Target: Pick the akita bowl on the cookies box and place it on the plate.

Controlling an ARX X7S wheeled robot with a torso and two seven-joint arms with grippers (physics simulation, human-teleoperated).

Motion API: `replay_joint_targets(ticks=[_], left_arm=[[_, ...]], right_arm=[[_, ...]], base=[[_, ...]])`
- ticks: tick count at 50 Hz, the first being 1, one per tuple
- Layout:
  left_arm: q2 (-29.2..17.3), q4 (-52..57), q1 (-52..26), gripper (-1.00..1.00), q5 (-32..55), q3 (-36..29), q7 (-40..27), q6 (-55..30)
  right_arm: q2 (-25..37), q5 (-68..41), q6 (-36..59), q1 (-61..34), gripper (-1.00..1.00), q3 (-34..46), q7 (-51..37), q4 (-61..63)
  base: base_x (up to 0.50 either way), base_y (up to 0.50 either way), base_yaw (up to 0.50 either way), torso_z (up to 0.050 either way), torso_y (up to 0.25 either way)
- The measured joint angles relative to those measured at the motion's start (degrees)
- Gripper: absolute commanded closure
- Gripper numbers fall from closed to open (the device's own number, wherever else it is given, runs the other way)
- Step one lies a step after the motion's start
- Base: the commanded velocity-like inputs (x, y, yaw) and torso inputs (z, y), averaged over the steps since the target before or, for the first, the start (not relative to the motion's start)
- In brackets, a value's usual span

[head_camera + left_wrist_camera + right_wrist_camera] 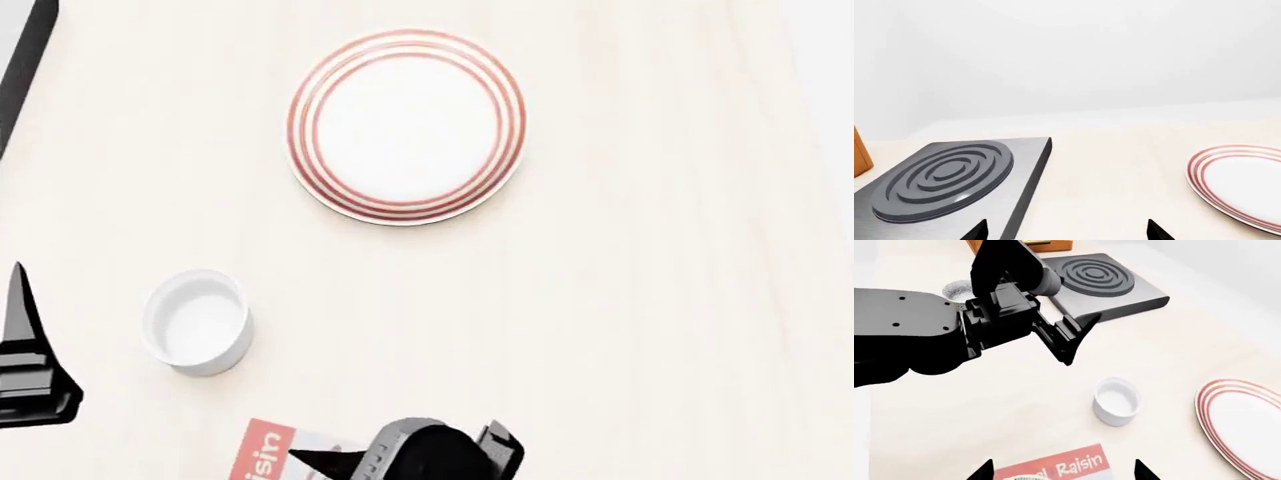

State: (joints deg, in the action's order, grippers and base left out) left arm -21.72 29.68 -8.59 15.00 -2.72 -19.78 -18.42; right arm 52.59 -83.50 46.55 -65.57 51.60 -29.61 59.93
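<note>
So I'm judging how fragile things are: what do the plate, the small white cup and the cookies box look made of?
The plate looks like glazed ceramic: smooth white with red rim rings. The small white cup looks the same, thick-walled and plain. The cookies box looks like printed cardboard, flat with lettering. All rendered, so only a guess.

Tabletop (pixel 641 330) is rendered as pale, matt, faintly grained wood. The plate (pixel 407 125) and small white cup (pixel 198 322) look like smooth glazed ceramic. The burner block (pixel 947 180) reads as brushed grey metal, the cookies box (pixel 1061 469) as printed card, and the left arm (pixel 934 335) as matt black plastic.
</note>
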Motion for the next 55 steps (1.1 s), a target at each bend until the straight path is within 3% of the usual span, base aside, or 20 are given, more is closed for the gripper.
replay_joint_targets(ticks=[8, 19, 29, 55], left_arm=[[-0.19, -0.51, -0.21, -1.00, -0.57, -0.04, -0.25, 0.58], [-0.32, -0.75, -0.05, -1.00, -0.81, -0.31, -0.32, 1.16], [-0.27, -0.82, 0.07, -1.00, -0.27, 0.05, -0.52, 1.35], [-0.22, -1.10, 0.45, -1.00, 0.69, 0.34, -0.76, 2.02]], right_arm=[[-1.53, -5.60, 0.72, -4.52, -1.00, 3.68, -2.54, 0.03], [-6.19, -16.55, 9.01, -4.08, -1.00, -0.63, -7.72, -0.16], [-10.27, -23.57, 14.91, -4.91, -1.00, 0.37, -13.37, -0.68], [-17.08, -27.62, 25.10, -8.03, -1.00, 8.03, -17.63, -6.86]], base=[[0.00, 0.00, 0.00, 0.000, 0.000], [0.00, 0.00, 0.00, 0.000, 0.000], [0.00, 0.00, 0.00, 0.000, 0.000], [0.00, 0.00, 0.00, 0.000, 0.000]])
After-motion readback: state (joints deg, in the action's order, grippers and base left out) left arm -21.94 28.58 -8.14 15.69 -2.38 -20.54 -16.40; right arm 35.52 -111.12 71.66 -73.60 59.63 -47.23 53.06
